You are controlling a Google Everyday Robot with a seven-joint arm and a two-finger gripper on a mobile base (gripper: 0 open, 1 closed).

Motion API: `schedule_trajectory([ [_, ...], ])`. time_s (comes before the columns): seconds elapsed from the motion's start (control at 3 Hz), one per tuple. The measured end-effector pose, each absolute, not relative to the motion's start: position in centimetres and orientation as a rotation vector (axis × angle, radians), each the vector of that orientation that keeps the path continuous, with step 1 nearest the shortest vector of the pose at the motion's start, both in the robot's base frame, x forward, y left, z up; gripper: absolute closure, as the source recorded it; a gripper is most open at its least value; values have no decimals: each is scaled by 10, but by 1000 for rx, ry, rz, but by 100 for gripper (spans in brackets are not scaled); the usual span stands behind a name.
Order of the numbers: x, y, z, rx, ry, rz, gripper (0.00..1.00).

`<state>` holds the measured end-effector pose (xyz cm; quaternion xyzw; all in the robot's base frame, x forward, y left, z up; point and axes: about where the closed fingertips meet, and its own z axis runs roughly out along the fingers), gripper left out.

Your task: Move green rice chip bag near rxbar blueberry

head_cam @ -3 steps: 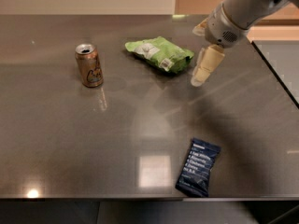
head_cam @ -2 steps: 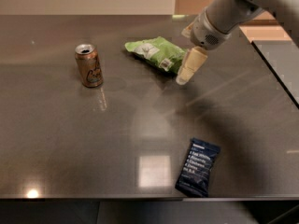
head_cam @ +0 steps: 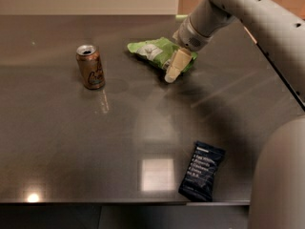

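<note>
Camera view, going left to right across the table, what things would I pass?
Soda can → green rice chip bag → rxbar blueberry. The gripper is at the bag's right end, overlapping it, so it is left out of the order.

The end effector (head_cam: 173, 67) is further left than a second ago. Then it hung over bare worktop (head_cam: 95, 128) just right of the green rice chip bag (head_cam: 153, 50); now its pale tip lies over the bag's near right edge and hides part of it. The arm reaches further across with it, and a broad grey arm section (head_cam: 281, 175) now fills the lower right corner of the view.
</note>
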<state>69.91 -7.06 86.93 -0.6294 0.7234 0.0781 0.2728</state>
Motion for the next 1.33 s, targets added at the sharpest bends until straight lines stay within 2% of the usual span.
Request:
schedule_trajectory([
  [0.33, 719, -69, 855, -1686, 1982, 209, 0],
  [0.67, 732, -75, 851, -1668, 2018, 186, 18],
  [1.33, 734, -80, 868, -1667, 2031, 160, 65],
])
